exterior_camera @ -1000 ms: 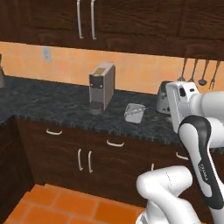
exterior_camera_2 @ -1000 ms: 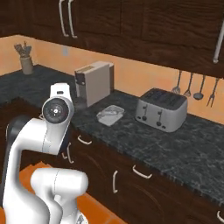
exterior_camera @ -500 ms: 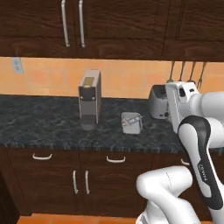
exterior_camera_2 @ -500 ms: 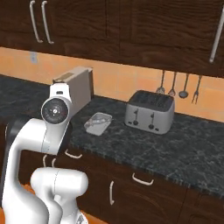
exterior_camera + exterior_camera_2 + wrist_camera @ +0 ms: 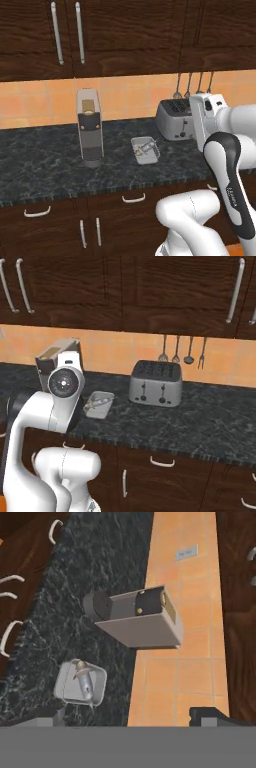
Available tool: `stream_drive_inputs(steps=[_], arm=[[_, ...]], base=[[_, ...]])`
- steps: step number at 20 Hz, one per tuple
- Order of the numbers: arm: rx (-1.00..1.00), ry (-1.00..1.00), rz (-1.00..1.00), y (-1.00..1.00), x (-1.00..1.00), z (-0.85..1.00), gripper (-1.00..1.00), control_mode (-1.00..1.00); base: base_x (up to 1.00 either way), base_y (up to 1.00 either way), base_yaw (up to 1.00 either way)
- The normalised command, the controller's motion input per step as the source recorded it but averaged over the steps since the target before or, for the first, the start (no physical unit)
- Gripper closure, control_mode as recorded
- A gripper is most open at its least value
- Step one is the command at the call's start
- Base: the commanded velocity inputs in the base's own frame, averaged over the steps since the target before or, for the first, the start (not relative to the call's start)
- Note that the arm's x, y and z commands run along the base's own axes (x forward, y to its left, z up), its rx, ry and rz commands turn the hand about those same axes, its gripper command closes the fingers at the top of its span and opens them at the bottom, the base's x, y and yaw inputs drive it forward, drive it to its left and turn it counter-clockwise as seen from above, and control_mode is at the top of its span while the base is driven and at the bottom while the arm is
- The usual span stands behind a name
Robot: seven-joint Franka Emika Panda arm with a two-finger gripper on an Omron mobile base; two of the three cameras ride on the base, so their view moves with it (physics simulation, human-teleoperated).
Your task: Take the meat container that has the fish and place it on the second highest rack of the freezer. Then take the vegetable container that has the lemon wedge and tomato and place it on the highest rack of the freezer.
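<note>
Meat container [image 5: 145, 150] sat flat on the dark speckled counter [image 5: 45, 170], a small grey tray with the slim fish [image 5: 85, 684] lying inside it. In the left base view it lay at about four o'clock from the tall coffee machine [image 5: 89, 127], and at about eight o'clock from the toaster [image 5: 174, 119], apart from both. Being about midway between the counter's front edge and the wall, with open space around it, it looked reachable from above, which I judged to be the sensible approach.

The gripper [image 5: 129, 716] was well apart from the tray and held nothing. In the hand view its two dark fingertips [image 5: 210, 716] stood far apart at the bottom edge, so the jaws were spread wide. That view was rolled, so the orange tiled wall [image 5: 180, 637] ran up the frame and the tray showed at about seven o'clock, near the left fingertip but not between the two.

Much was cut off or hard to read. The fish's shape was small and blurred. The white arm [image 5: 55, 411] covered part of the coffee machine in the right base view and stood just beside the tray there. I could not find the freezer, its racks, or the vegetable container, so both placements looked still undone.
</note>
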Motion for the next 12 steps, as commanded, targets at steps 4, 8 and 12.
stream_drive_inputs(steps=[4, 8, 12], arm=[[0.0, 0.0, 0.0, 0.0, 0.0, 0.0, -1.0, 1.0], [0.0, 0.0, 0.0, 0.0, 0.0, 0.0, -1.0, 1.0], [0.0, 0.0, 0.0, 0.0, 0.0, 0.0, -1.0, 1.0]], base=[[0.27, 0.39, -0.34], [0.44, 0.4, -0.2], [0.1, 0.06, -0.01]])
